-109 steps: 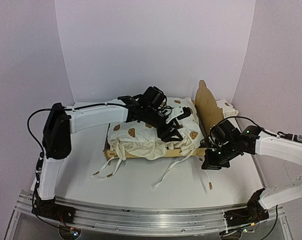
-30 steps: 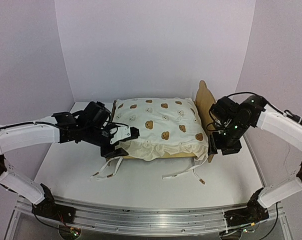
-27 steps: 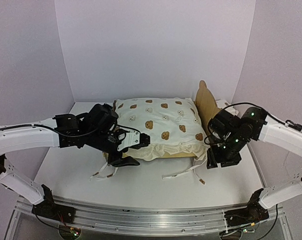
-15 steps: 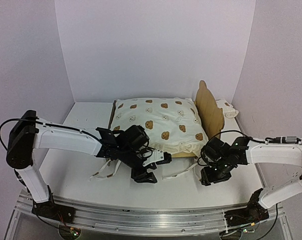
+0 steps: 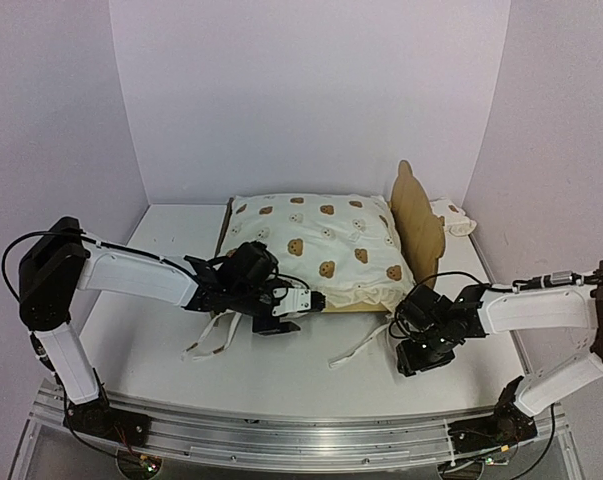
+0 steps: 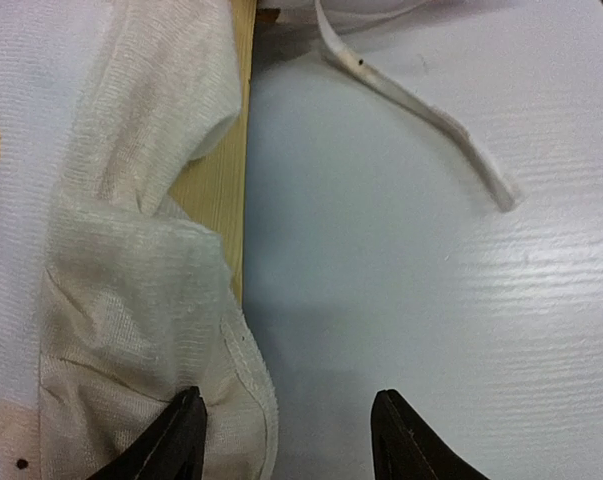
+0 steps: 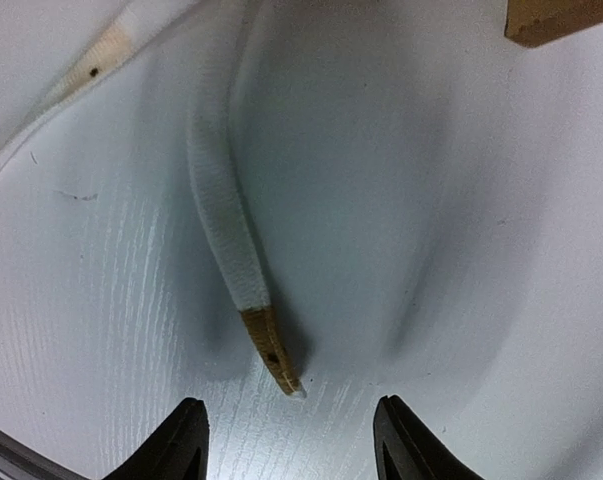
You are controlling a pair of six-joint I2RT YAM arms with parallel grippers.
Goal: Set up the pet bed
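The pet bed [image 5: 316, 240] stands mid-table, its cream bear-print cushion spread flat over the plywood frame and its bear-ear headboard [image 5: 417, 222] upright at the right end. My left gripper [image 5: 280, 318] is open at the bed's front edge. In the left wrist view the cushion's ruffle [image 6: 131, 300] lies under my left finger, beside the wooden rail [image 6: 217, 190]. My right gripper [image 5: 418, 357] is open, low over the table in front of the bed's right corner. A white tie strap [image 7: 224, 220] with a brown tip [image 7: 271, 352] ends just ahead of its jaws, untouched.
A small bear-print pillow [image 5: 454, 218] lies behind the headboard at the back right. Loose tie straps trail on the white table at the front left [image 5: 211, 342] and front middle [image 5: 356, 345]. Another strap [image 6: 421, 110] crosses the table ahead of my left gripper. Purple walls enclose the table.
My left gripper has pulled back from the open table to the bed's front edge. The right gripper has stayed low in front of the bed's right corner. Both are now open.
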